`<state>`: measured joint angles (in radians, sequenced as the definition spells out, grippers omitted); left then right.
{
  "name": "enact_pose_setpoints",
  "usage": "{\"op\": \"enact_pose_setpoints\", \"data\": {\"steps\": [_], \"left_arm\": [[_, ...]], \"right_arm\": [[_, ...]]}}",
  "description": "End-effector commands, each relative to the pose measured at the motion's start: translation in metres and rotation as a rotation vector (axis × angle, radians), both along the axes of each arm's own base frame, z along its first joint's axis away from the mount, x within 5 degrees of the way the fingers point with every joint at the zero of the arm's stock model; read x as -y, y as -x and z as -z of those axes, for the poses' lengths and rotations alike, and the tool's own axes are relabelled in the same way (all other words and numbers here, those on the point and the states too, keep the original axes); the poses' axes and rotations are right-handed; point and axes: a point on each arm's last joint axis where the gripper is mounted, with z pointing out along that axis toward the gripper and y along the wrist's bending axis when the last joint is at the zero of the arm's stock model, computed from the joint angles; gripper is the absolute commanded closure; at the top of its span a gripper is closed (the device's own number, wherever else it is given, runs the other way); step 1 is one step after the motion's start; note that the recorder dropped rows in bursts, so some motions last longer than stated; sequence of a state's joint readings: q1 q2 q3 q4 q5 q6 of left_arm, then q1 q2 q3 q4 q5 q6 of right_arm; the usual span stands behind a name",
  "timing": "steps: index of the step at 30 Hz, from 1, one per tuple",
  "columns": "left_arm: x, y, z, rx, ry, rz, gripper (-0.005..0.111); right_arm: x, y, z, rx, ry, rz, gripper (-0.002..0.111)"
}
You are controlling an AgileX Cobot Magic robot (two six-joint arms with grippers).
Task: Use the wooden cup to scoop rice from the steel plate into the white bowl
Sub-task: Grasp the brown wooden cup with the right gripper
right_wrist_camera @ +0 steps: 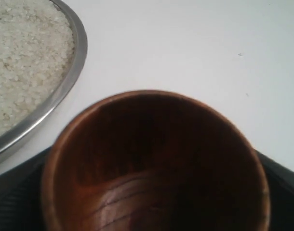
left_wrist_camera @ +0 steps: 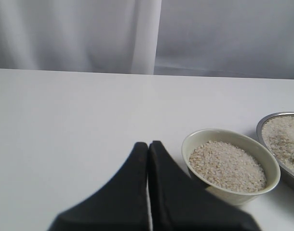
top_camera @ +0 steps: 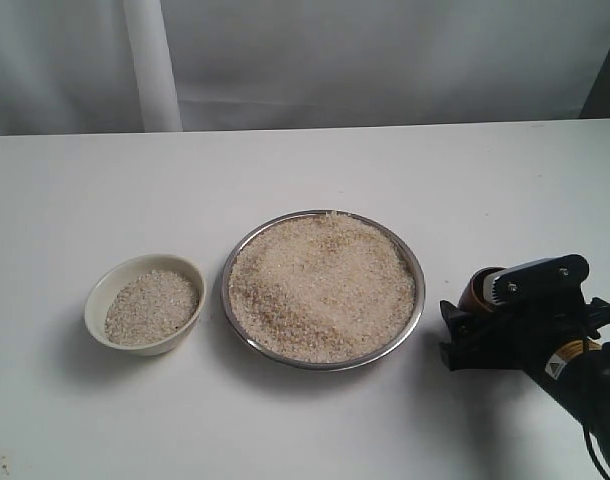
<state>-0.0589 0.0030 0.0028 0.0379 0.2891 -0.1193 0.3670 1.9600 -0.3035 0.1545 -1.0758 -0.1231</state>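
Note:
The steel plate (top_camera: 422, 292) sits mid-table, heaped with rice (top_camera: 320, 285). Left of it stands the white bowl (top_camera: 93, 305), also holding rice (top_camera: 151, 306). The wooden cup (top_camera: 478, 288) stands upright on the table, to the right of the plate. My right gripper (top_camera: 469, 322) is open around it. In the right wrist view the cup (right_wrist_camera: 152, 144) is empty and dark inside, with black fingers (right_wrist_camera: 284, 192) on either side, beside the plate's rim (right_wrist_camera: 70, 82). My left gripper (left_wrist_camera: 148, 144) is shut and empty, hovering near the bowl (left_wrist_camera: 201, 136). It is out of the exterior view.
A white curtain (top_camera: 385, 60) hangs behind the white table (top_camera: 315, 170). The plate's edge (left_wrist_camera: 268, 120) shows just past the bowl in the left wrist view. The right arm's cable (top_camera: 597, 450) trails at the table's front right corner.

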Motion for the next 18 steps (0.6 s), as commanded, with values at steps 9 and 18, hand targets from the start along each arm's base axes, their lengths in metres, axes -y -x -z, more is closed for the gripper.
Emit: {"op": "enact_pose_setpoints", "data": {"steps": [9, 18], "left_arm": [[0.0003, 0.0002, -0.0014, 0.009, 0.009, 0.004, 0.107], [0.0003, 0.0002, -0.0014, 0.009, 0.009, 0.004, 0.107]], "right_arm": [[0.0025, 0.0010, 0.0047, -0.047, 0.019, 0.007, 0.049], [0.0024, 0.0007, 0.0035, -0.041, 0.017, 0.007, 0.101]]}}
